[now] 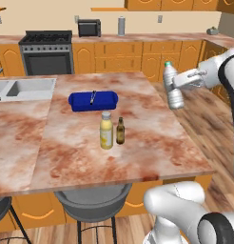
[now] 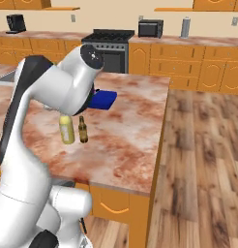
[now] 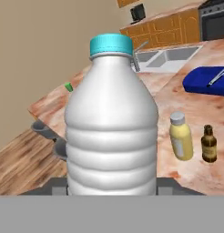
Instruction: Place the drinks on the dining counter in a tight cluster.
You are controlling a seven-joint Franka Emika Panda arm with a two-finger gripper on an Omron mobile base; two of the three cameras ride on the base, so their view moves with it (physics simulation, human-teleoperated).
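A clear water bottle with a blue cap hangs upright in the air by the right edge of the dining counter, and my gripper is shut on it from the right. In the hand view this water bottle stands large and close, my fingertips showing on both sides of it at the bottom. A yellow bottle with a grey cap and a slim dark brown bottle stand side by side near the counter's middle, well left of the held bottle. The yellow bottle and the brown bottle also show past my arm, and again as the yellow bottle and brown bottle.
A long blue box lies behind the two standing bottles. A sink is set into the counter's left part. Grey stools stand under the front edge. Wooden floor lies to the counter's right.
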